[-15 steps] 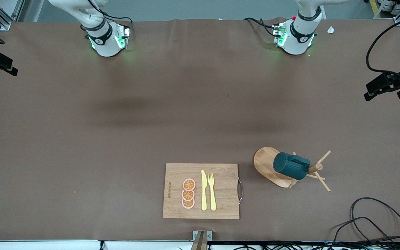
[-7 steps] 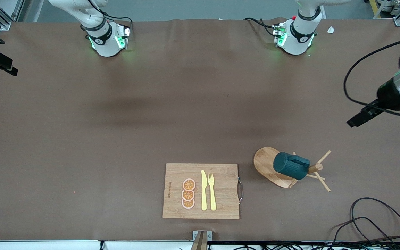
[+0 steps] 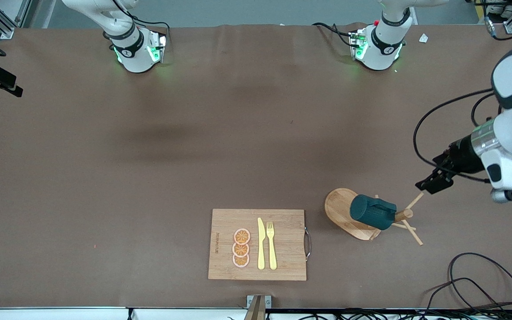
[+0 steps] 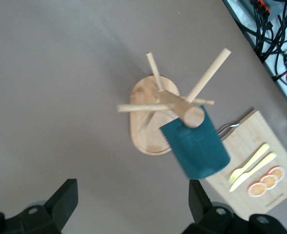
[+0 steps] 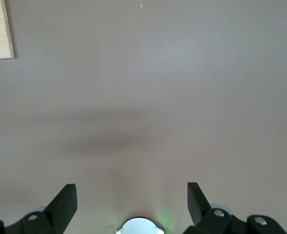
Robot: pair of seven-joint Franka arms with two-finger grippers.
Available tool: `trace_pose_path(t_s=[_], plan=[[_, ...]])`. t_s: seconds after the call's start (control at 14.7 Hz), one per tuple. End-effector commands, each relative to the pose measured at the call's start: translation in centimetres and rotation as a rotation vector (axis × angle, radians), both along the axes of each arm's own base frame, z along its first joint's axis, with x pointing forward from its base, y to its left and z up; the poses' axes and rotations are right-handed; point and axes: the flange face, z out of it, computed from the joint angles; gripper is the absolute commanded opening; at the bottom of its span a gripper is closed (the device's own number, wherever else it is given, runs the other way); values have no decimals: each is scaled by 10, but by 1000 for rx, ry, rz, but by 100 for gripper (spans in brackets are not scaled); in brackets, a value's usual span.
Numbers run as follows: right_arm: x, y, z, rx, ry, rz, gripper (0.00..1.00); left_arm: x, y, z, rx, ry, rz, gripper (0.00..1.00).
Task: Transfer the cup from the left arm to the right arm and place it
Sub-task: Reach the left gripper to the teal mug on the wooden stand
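The dark teal ribbed cup (image 3: 371, 212) hangs on a peg of the wooden peg rack (image 3: 338, 208), which stands toward the left arm's end of the table. In the left wrist view the cup (image 4: 199, 146) hangs on the rack (image 4: 146, 131), just ahead of one finger. My left gripper (image 3: 428, 185) is open and empty, in the air beside the rack's pegs; it also shows in its own wrist view (image 4: 133, 195). My right gripper (image 3: 9, 86) waits at the right arm's end of the table, open and empty over bare table (image 5: 132, 195).
A wooden cutting board (image 3: 282, 244) with a yellow knife (image 3: 261, 243), a yellow fork (image 3: 271, 245) and three orange slices (image 3: 241, 248) lies beside the rack, toward the right arm's end. Black cables (image 3: 474, 284) lie at the table's near corner.
My left arm has swung in from the table's edge, bringing its gripper close beside the rack's pegs. The cup, the rack and the right arm have not moved.
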Motion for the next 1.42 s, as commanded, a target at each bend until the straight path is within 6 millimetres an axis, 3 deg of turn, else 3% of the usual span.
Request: trace_pose_path(t_s=[0.0,0.2,0.41,0.81,1.36], plan=[[-6,-1,3,0,0,7,100,20,-12,-17,-40,-9,76,100],[-7,-1,3,0,0,7,100,30,-36,-47,-73,-9,81,100],[-7,-1,3,0,0,7,100,40,-50,-62,-84,-36,115,100],[-7,-1,3,0,0,7,100,55,-57,-100,-97,-62,136,100],[-6,-1,3,0,1,7,100,61,-60,-124,-139,-48,171,100]])
